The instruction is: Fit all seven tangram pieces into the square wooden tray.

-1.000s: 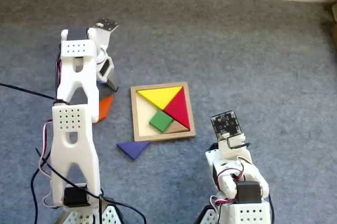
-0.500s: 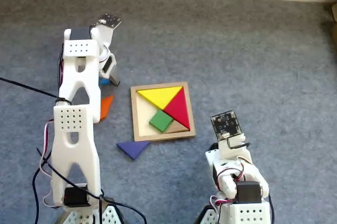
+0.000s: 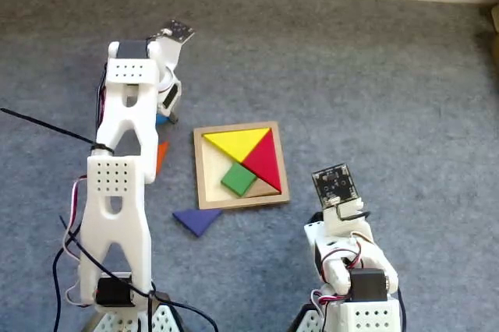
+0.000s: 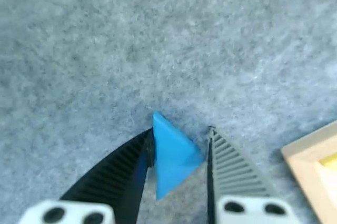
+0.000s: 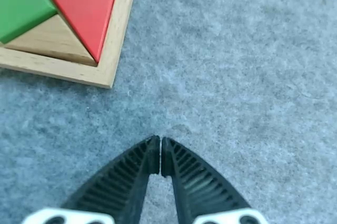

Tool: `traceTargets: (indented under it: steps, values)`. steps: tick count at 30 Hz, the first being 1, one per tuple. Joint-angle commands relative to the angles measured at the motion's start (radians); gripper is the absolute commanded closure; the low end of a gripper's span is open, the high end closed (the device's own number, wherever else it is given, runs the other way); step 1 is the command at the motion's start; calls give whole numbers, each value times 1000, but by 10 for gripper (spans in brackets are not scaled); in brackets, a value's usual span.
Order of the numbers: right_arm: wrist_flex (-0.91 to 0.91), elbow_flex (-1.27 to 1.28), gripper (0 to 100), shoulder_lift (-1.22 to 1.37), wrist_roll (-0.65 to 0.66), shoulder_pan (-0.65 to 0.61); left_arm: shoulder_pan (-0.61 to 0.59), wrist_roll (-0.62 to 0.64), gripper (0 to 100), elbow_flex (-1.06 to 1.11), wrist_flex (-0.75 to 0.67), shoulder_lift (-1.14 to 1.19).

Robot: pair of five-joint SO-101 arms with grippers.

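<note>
**Figure. High view with both wrist views; clock directions refer to the high view.**

The grey, carpet-like tabletop (image 3: pixel 390 75) carries everything. The left arm (image 3: pixel 117 192) stretches toward 12 o'clock along the left side. The right arm (image 3: pixel 355 277) sits folded at the near edge, at about 5 o'clock from the tray.

The square wooden tray (image 3: pixel 201 184) lies near the centre. It holds a yellow triangle (image 3: pixel 234 143), a red triangle (image 3: pixel 265 160), a green square (image 3: pixel 238 179) and a plain wooden triangle (image 3: pixel 261 188). The strip along its 9 o'clock side (image 3: pixel 209 168) is bare.

Two pieces lie loose on the tabletop. A purple triangle (image 3: pixel 196 220) is just off the tray's 7 o'clock corner, and an orange piece (image 3: pixel 161 157) at 9 o'clock is partly under the left arm.

The left pincer (image 4: pixel 180 131) is part open around the blue triangle (image 4: pixel 171 153), with a finger on either side. The piece's long axis runs along the fingers, and its apex points out past their tips.

The right pincer (image 5: pixel 160 148) is closed tip to tip on nothing, over bare tabletop beside the tray's corner.

Key relation: the tray's bare strip lies at about 4 o'clock from the left pincer (image 3: pixel 165 110). That arm is judged much the nearer to it. The blue triangle will probably need turning to match the gap.

No readable lettering appears on the tray or pieces.
</note>
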Motion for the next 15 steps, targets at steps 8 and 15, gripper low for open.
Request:
traceTargets:
  steps: [8, 15]
  values:
    - [-21, 113, 974, -18, 2, 10, 16, -2, 857, -21, 23, -5]
    - [-21, 113, 974, -18, 2, 10, 12, 0, 901, -28, 43, -8]
